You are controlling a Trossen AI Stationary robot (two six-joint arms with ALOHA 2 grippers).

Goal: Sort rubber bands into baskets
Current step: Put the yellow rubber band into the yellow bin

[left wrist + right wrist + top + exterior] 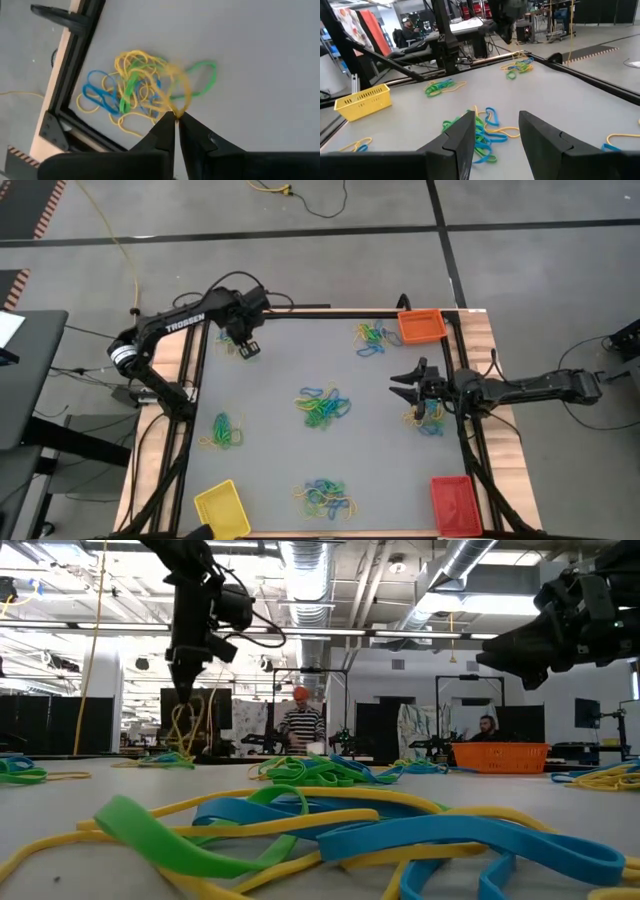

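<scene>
The left wrist and low views show left jaws pinching a yellow band (pixel 176 90); right jaws spread.

Left hand (pixel 176 119) raised over far-left bench corner, fingers pinched together, pointing down. Right hand (pixel 496 131) hovers at right side, arm stretched inward, fingers apart, nothing between.
</scene>
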